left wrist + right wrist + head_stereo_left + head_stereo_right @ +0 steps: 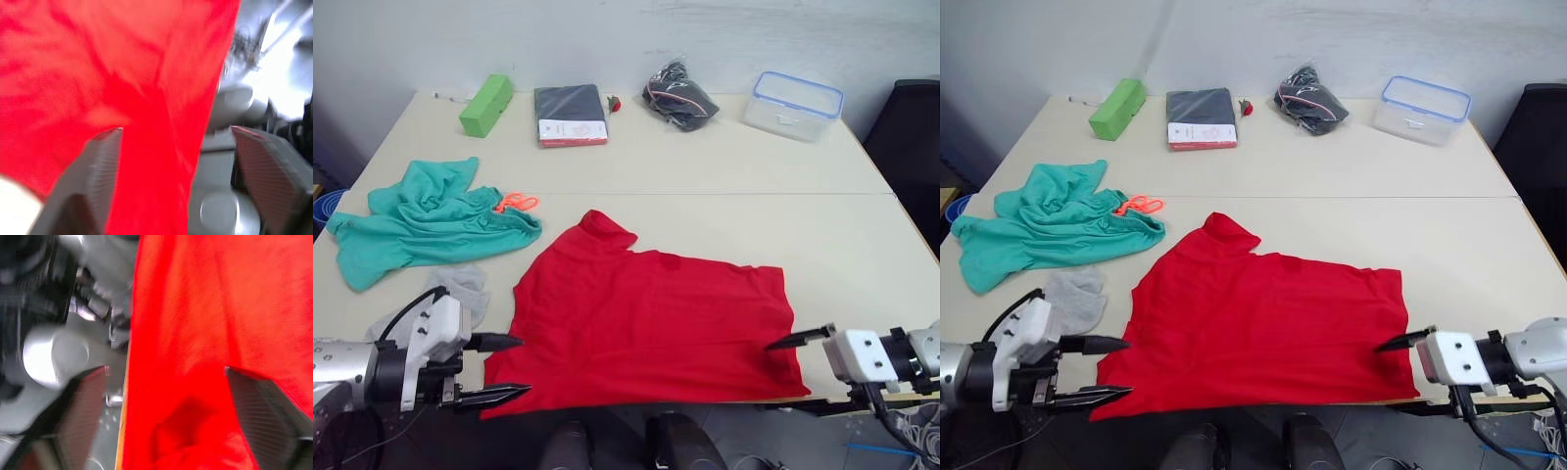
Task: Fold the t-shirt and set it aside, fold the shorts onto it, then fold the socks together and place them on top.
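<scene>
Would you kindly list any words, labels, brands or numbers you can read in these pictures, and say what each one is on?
No text can be read.
White label with a red strip on the dark packet: print too small to read.
Red t-shirt: no letters can be made out.
Green box, clear container and black bundle: no lettering can be made out.

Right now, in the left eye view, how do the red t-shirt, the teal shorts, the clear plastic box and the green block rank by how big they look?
1. red t-shirt, spread flat
2. teal shorts, crumpled, so they may look smaller than they are
3. clear plastic box
4. green block

The box and block lie farther from the camera, so their true sizes are unsure.
</scene>
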Motion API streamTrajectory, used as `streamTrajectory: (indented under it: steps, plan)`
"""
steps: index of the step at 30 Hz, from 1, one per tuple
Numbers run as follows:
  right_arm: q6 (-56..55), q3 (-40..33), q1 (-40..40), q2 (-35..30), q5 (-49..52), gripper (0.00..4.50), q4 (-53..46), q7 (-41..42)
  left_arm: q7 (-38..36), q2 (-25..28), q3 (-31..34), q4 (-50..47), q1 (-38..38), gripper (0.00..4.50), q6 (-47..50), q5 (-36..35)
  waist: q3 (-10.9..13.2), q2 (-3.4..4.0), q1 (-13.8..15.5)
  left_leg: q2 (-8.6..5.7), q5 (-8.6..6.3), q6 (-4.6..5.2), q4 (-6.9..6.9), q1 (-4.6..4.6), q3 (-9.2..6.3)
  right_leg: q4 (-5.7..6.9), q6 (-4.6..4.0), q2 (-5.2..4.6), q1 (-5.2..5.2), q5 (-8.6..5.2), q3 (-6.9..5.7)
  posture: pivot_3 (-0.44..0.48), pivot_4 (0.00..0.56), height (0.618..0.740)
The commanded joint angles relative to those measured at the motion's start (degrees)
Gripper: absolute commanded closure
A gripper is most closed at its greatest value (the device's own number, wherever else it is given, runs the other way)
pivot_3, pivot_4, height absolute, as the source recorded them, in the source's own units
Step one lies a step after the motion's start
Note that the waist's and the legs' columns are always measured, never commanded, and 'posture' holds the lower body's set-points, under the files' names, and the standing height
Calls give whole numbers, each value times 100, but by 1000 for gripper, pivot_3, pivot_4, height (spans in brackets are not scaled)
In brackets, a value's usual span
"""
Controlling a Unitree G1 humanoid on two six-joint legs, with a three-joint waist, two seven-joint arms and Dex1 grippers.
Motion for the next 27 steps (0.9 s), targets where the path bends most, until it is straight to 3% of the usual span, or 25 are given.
streamTrajectory:
  steps: [1,3,6,9,14,16,21,27]
  plan:
    - [966,-232,-119,115,606,456,-682,-319,400,31,-362,-43,-504,164,286,-185,0,0,21,0,0,0,1,-5,0,1,0,0,-6,0,0,0,150,740]
    - [1254,-65,-310,334,602,654,-920,-570,389,87,-915,15,-698,320,42,256,1,-2,32,-3,0,-1,3,-18,0,3,4,-1,-20,2,2,0,150,740]
    - [1446,196,-478,635,300,1390,-1151,-777,355,105,-1613,182,-888,1091,-341,824,1,-2,37,-6,2,-3,3,-41,3,2,8,-1,-43,4,6,0,150,740]
    - [1102,762,-623,957,-802,2521,-1035,-1095,352,174,-2575,511,-1109,2098,-1122,1915,1,-3,43,-8,3,-4,8,-65,3,5,9,-1,-70,5,6,0,150,740]
    - [422,1254,-518,1221,-1899,4367,-650,-1175,359,-12,-3389,806,-1470,3788,-1606,2591,0,-3,55,-13,12,-10,20,-123,10,23,12,-4,-135,7,12,0,150,740]
    - [267,1333,-487,1279,-2123,4500,-518,-1186,335,-55,-3556,955,-1532,4441,-1763,2779,-1,-4,53,-12,26,-32,29,-135,10,32,12,-1,-147,7,12,0,150,740]
    - [-32,1372,-476,1373,-2747,4500,187,-1429,198,-76,-3784,1210,-1557,4478,-2068,3034,-7,-9,49,-14,29,-16,28,-108,13,38,15,-3,-121,9,16,0,150,740]
    - [-644,865,-362,1032,-2658,4500,1455,-1208,231,-57,-3782,1671,-1330,4478,-2688,3373,-38,-34,46,-9,1,13,-2,13,10,-16,14,-8,40,8,11,0,150,740]
